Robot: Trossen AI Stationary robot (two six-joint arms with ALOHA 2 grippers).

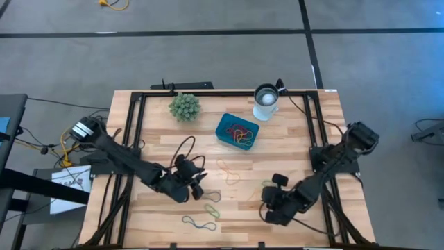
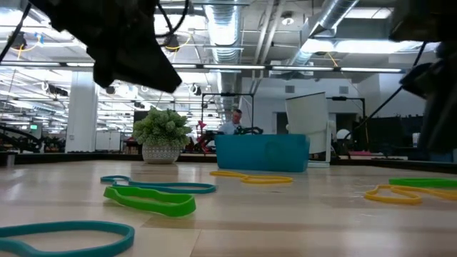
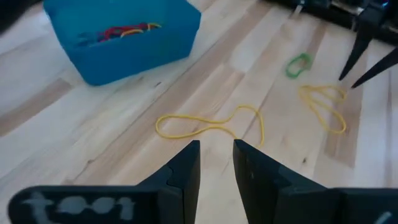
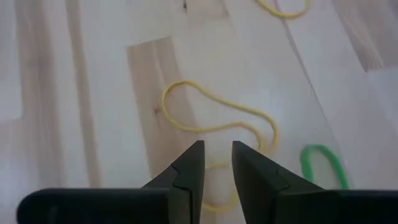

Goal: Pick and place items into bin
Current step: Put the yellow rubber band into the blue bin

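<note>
Nearest the front tabletop edge: a teal band and a green band, flat on bare wood.

Just behind, left tool well above the boards, fingers parted by a narrow slot, pinching nothing; a yellow band right ahead of the tips.

Level with it on the other side, right tool, also slightly spread and empty, tips above another yellow loop, a small green band just beside.

Between the two tools, open wood with only scattered loops.

Farther back, centre: the teal bin, holding red, blue and yellow bands, clear boards on every side.

Toward the far edge: spiky green plant left of the bin, white cup right of it, each well apart from the bin.

Black frame rails along both side edges and the back.
</note>
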